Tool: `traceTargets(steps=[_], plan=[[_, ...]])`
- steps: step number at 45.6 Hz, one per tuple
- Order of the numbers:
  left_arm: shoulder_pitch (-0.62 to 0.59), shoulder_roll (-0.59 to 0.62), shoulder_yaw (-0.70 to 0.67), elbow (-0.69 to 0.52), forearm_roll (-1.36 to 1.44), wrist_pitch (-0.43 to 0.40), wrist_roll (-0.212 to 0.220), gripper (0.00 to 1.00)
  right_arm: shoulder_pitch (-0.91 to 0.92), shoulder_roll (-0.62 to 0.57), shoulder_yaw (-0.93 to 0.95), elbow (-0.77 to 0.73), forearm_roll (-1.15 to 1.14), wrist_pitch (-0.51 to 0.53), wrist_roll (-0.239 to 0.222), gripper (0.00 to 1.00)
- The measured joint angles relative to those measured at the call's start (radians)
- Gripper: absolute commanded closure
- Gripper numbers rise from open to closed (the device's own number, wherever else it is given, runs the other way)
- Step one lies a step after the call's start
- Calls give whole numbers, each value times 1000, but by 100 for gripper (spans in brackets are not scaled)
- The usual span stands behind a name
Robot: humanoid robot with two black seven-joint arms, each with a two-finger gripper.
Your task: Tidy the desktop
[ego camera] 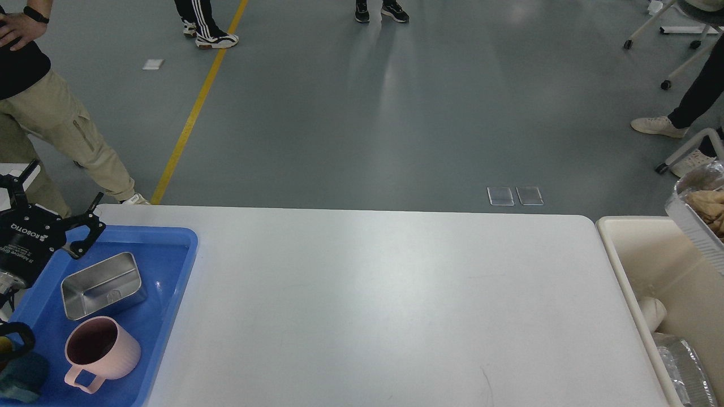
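The white desktop [384, 305] fills the middle of the head view and is bare. My left gripper [59, 192] hovers open and empty over the far left corner of the blue tray [175, 249]. At the right edge a tilted foil tray [693, 226] with crumpled brown paper [710, 200] hangs above the beige bin [622, 249]. My right gripper is out of view beyond the right edge, so what holds the foil tray is hidden.
The blue tray holds a steel box [102, 285], a pink mug [102, 353] and a dark teal item [20, 379]. The bin holds a white cup [653, 311] and crumpled foil [681, 367]. People stand on the floor beyond the table, one at the far left [51, 113].
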Motion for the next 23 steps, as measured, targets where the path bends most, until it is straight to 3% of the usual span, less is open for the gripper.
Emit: traceTargets(steps=[23], plan=[[23, 3, -1, -1, 0, -20, 0, 3, -87, 29, 2, -50, 67, 3, 12, 100]])
